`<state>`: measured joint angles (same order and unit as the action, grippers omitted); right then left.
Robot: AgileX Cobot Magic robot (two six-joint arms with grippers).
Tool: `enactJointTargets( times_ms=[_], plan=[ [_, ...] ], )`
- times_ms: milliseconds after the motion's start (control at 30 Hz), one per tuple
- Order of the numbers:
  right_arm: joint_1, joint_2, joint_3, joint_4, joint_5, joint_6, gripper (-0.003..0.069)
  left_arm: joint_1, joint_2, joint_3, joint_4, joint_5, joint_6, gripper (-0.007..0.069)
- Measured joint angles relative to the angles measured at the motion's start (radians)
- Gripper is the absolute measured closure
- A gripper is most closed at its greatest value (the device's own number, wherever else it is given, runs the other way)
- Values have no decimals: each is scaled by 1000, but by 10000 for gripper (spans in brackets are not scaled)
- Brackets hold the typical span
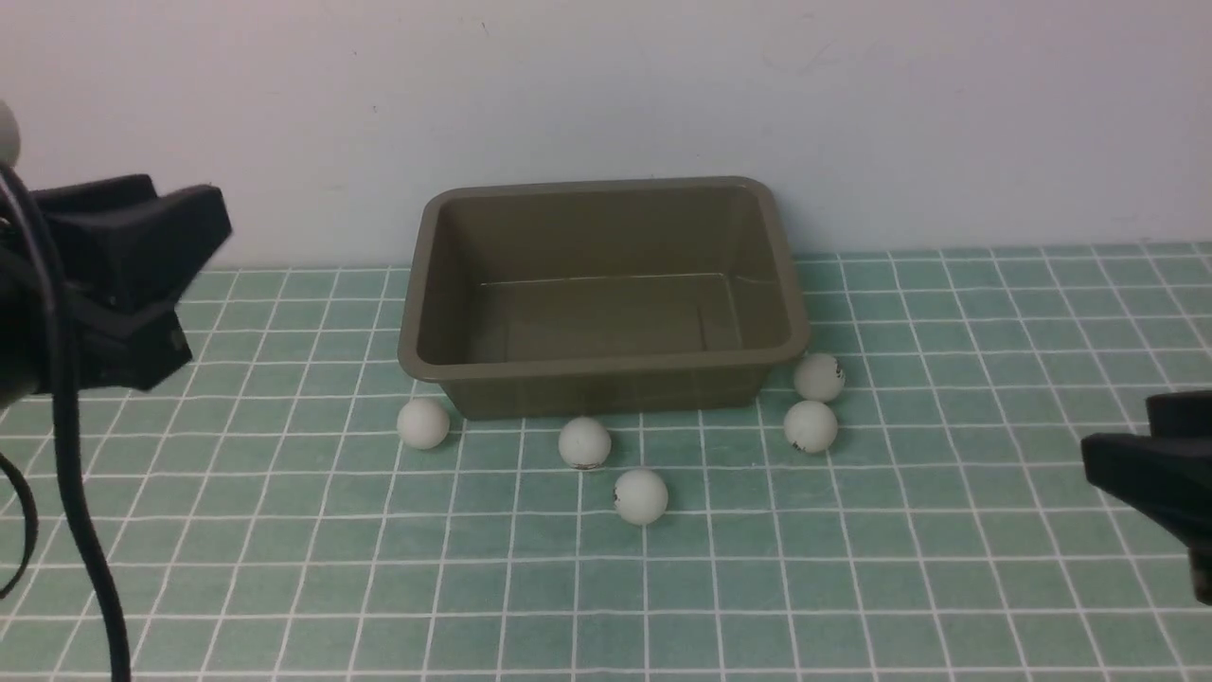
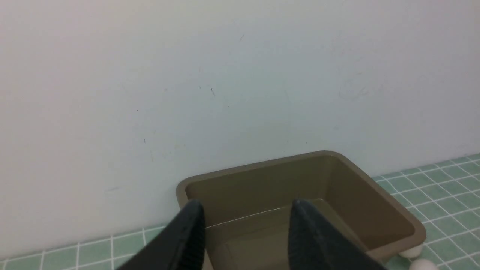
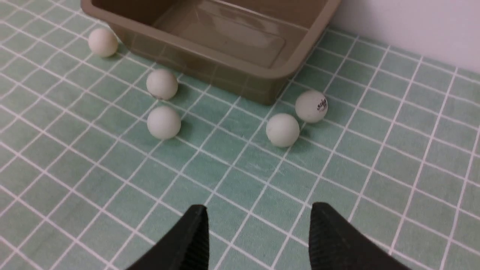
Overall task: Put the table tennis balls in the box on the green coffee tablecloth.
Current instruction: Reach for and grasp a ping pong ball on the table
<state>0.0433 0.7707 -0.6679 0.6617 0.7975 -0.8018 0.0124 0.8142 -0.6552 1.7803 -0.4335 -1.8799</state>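
The open box [image 1: 606,390] is stood upright on the cloth [image 1: 947,568], its mouth left uncovered so that balls can be dropped in from above. All five balls are found outside it. Taken from the box's centre in the front view, one ball [image 1: 423,422] is located at 8 o'clock, near the box; a second ball [image 1: 584,442] at 6 o'clock, and a third ball [image 1: 641,496] farther out at 6; a fourth ball [image 1: 819,377] and a fifth ball [image 1: 811,426] are paired toward 4 o'clock. Contact within that pair cannot be confirmed. The left pincer [image 2: 247,206] and right pincer [image 3: 258,208] are both held partly open and unloaded, well apart at either side, presumably so that access is kept free. Placement is judged not yet begun. For pickup, a ball should be straddled squarely, since rolling may be caused by off-centre contact.
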Motion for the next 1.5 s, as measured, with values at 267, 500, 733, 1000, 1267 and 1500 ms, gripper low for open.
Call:
enactJointTargets(
  times_ms=[267, 500, 733, 1000, 1267, 1500],
  plan=[
    [0, 1, -1, 15, -9, -18, 320, 0, 1, -1, 7, -555, -29, 335],
    [0, 1, -1, 17, -9, -24, 320, 0, 1, -3, 7, -507, -33, 335],
    [0, 1, -1, 18, -9, -25, 320, 0, 1, -3, 7, -214, -34, 335],
    [0, 1, -1, 18, -9, -25, 320, 0, 1, -3, -5, 284, 80, 335],
    [0, 1, -1, 18, -9, -25, 320, 0, 1, -3, -31, 602, 286, 335],
    [0, 1, -1, 18, -9, -25, 320, 0, 1, -3, -44, 698, 440, 335]
  ],
)
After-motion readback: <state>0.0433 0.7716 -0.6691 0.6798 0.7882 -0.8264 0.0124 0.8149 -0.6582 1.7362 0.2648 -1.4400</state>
